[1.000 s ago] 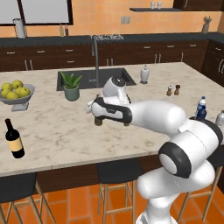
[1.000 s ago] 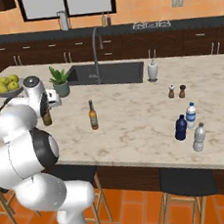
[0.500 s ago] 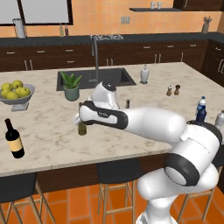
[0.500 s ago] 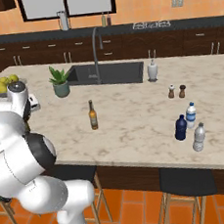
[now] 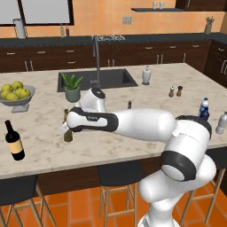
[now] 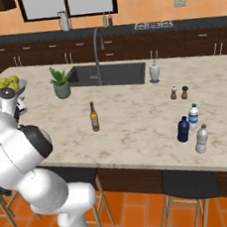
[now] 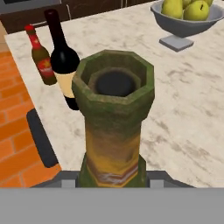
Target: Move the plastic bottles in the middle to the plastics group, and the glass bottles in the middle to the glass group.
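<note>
One glass bottle is in transit: the gripper (image 5: 67,128) has its jaws pinching the olive green bottle (image 7: 114,118) around the body, and over the last second the arm has swung it from mid-tabletop leftward, toward the wine bottle (image 5: 14,141). It hangs about upright above the tabletop (image 5: 146,97), short of the wine bottle (a small red-capped bottle (image 7: 40,55) stands beside it in the hand view). So the first glass delivery looks nearly done. The brown bottle (image 6: 93,117) waits mid-tabletop. The dark blue bottle (image 6: 183,129) already stands just beside the water bottle (image 6: 193,117) and the pale clear bottle (image 6: 202,139).
</note>
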